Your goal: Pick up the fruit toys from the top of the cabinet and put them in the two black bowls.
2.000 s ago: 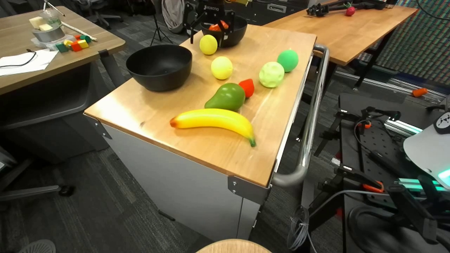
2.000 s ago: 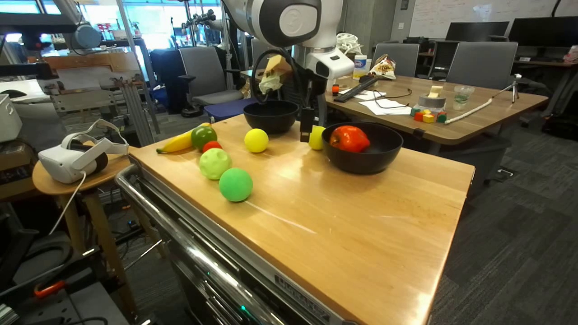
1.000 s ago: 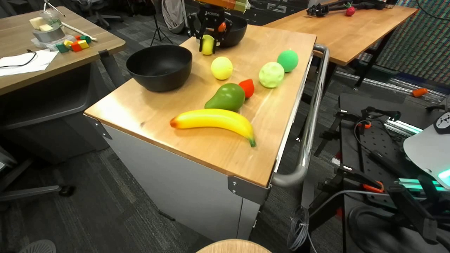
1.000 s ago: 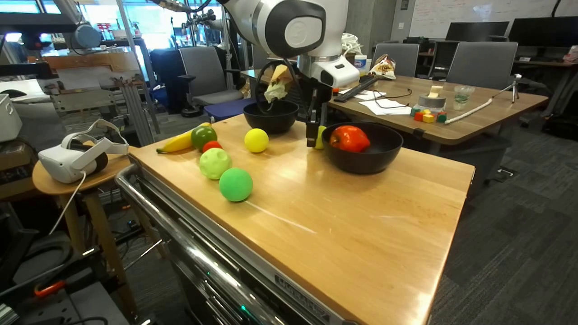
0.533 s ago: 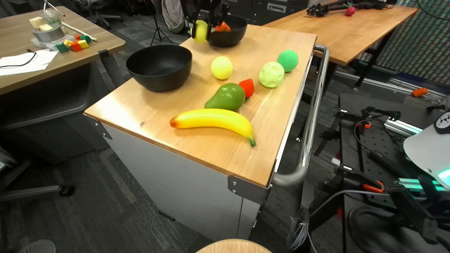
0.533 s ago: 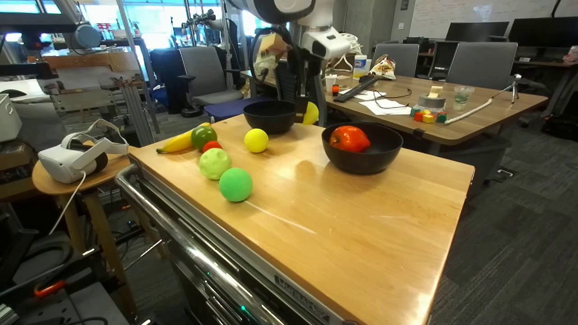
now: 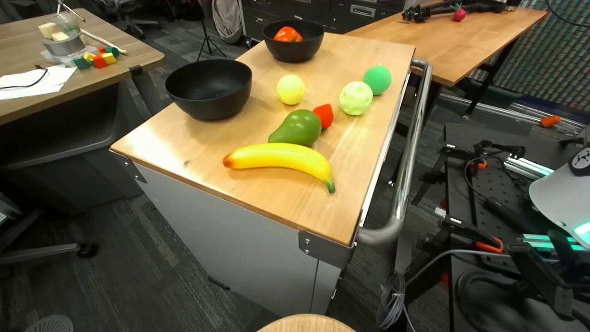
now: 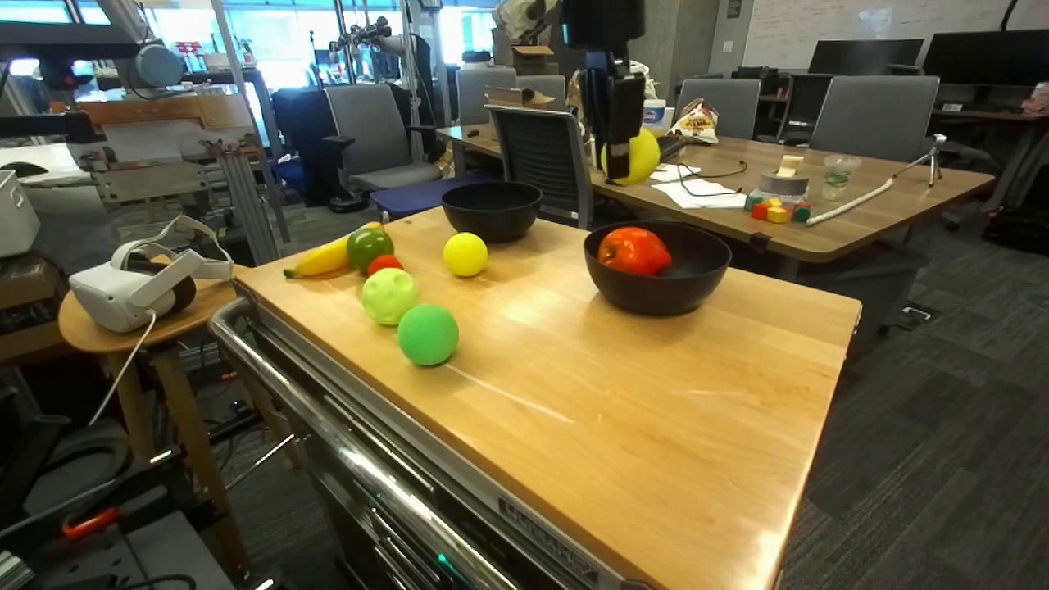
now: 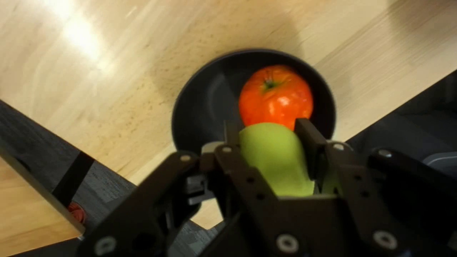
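The hand [image 9: 269,142] is gripping a yellow ball [image 8: 645,157], its fingers [image 8: 624,106] parted only by the ball's width and pressing on opposite sides. It is hanging well above the worktop [image 8: 656,426], near or over the black bowl [image 8: 656,293] that is holding a red apple-like fruit [image 9: 276,95]. In the wrist view the ball is covering part of that bowl and the fruit's edge; whether it is centred over the opening, I cannot tell.

The step under way appears to be delivering this ball into that bowl. The next move is probably calling for a slight alignment, lowering until the ball is sitting inside the rim, then a gentle release beside the red fruit.

Farther out, a second black bowl [image 7: 207,109] is standing with no fruit showing inside. Also lying on the worktop, yet to be collected, are a pale yellow ball [image 7: 291,89], a pale green dimpled ball [image 7: 356,98], a bright green ball [image 7: 378,79], a small red fruit [image 7: 325,115], a green mango-like fruit [image 7: 300,127] and a banana [image 7: 281,155].
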